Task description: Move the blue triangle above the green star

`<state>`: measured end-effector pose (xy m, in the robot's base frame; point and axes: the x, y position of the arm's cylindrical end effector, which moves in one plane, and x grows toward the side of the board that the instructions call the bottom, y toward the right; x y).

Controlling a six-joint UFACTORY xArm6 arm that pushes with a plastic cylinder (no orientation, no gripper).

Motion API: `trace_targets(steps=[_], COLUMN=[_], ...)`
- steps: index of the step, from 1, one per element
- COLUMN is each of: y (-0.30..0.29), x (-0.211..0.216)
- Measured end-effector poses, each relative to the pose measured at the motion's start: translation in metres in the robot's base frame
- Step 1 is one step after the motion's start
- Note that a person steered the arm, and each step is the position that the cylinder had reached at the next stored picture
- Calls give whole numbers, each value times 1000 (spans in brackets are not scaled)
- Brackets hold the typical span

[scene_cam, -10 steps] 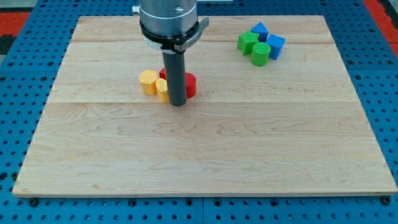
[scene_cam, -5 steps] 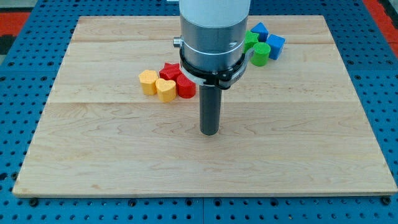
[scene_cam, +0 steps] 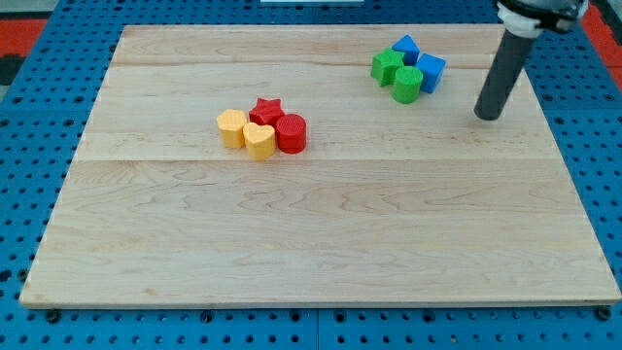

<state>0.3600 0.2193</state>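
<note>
The blue triangle (scene_cam: pixel 405 47) sits near the view's top right, touching the top right of the green star (scene_cam: pixel 387 66). A green cylinder (scene_cam: pixel 407 85) and a blue cube (scene_cam: pixel 430 72) are packed against them. My tip (scene_cam: pixel 487 116) is over the board to the right of this cluster and slightly below it, apart from the blue cube by a small gap.
A second cluster lies left of the middle: a yellow hexagon (scene_cam: pixel 231 127), a yellow heart (scene_cam: pixel 258 141), a red star (scene_cam: pixel 266 110) and a red cylinder (scene_cam: pixel 291 133). The wooden board (scene_cam: pixel 311 243) sits on a blue pegboard.
My tip has moved from beside the red and yellow cluster, across the board's middle, up and to the right of the blue and green cluster. No block has moved.
</note>
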Motion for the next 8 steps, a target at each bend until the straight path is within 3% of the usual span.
trace_targets(steps=[2, 4, 5, 6, 8], y=[8, -55, -92, -93, -99], x=[-75, -137, -116, -79, -129])
